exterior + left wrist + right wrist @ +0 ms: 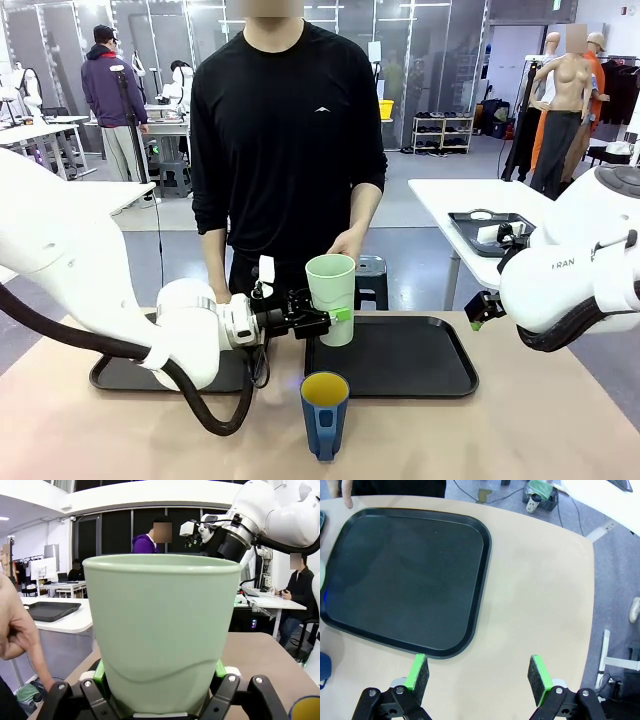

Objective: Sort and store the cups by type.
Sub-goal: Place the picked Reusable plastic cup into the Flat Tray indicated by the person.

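My left gripper (326, 318) is shut on the lower part of the pale mint-green tumbler (331, 295), which is held upright in the air above the left part of the right black tray (410, 358). In the left wrist view the tumbler (160, 625) sits between the green pads (99, 672). The dark blue handled mug (325, 412), yellow inside, stands on the table in front of the tumbler. My right gripper (480, 675) hangs open with nothing in it above bare table, just off the near right corner of the right tray (405, 580).
A second black tray (125, 376) lies at the left, partly behind my left arm. A person stands at the far side, one hand (348, 243) just above and behind the tumbler. The table edge (592, 605) and floor lie to the right.
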Robot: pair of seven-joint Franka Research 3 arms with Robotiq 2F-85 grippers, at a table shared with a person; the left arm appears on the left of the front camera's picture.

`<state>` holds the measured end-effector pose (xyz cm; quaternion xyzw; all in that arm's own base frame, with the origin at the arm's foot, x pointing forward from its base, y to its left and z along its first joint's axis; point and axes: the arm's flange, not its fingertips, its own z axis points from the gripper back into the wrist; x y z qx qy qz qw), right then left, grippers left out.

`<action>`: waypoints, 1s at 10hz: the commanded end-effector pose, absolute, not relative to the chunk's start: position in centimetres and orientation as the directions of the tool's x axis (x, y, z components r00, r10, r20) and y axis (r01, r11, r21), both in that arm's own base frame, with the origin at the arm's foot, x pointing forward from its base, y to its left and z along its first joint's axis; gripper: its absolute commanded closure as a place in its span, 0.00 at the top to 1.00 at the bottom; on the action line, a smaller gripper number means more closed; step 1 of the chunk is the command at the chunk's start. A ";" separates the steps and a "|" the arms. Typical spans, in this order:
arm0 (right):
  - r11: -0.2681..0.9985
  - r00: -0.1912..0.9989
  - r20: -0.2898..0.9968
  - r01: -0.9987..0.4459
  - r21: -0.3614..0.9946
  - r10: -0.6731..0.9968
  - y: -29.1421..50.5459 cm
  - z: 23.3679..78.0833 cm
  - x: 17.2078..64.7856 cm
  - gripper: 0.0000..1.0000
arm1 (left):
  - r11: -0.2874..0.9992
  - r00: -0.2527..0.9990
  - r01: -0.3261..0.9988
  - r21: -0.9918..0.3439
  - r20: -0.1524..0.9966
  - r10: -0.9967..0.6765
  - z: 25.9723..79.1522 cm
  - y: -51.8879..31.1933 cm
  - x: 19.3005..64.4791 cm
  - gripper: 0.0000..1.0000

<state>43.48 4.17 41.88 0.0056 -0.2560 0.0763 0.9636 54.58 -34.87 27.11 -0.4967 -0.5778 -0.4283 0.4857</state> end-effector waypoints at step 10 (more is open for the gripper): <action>0.989 0.857 0.496 -0.148 -0.026 0.142 4.1 41.8 43.5 1.00 | 0.161 -0.082 0.985 0.064 0.990 0.110 22.8 -38.1 57.3 0.85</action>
